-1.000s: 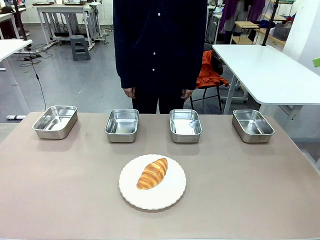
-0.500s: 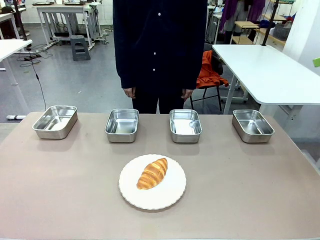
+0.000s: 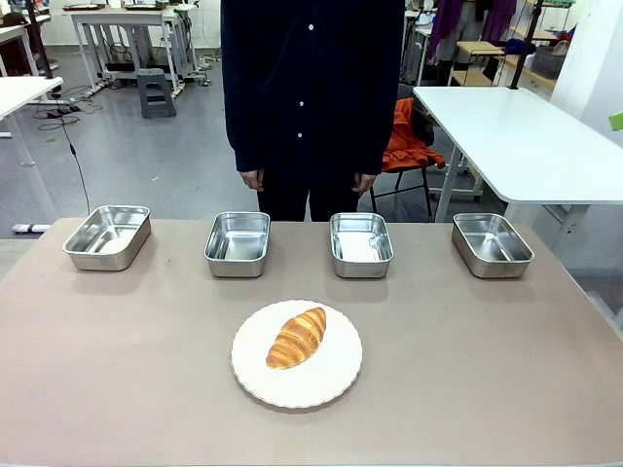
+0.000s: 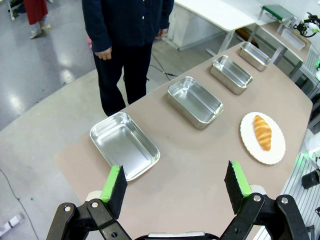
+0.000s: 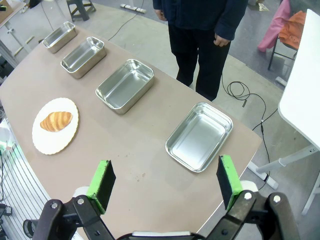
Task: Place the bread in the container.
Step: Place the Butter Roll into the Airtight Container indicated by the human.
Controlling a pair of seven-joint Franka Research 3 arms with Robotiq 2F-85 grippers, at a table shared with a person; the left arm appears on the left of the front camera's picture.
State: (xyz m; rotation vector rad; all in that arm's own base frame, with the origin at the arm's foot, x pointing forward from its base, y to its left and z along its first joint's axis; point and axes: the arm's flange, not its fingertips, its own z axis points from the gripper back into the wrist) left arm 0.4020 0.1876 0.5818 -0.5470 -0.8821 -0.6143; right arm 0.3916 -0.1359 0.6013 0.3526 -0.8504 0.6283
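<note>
Lying on plate, bread well apart from spread left end effector

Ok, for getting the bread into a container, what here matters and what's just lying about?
For the job: bread; far-left tray, centre-left tray, centre-right tray, far-right tray (which one is meant, cannot tell); left gripper, right gripper, both open.
Lying about: white plate under the bread; person standing across the table.

left tool and right tool: black linked fingers, green pads, silver screws; person in dark buttoned shirt.
</note>
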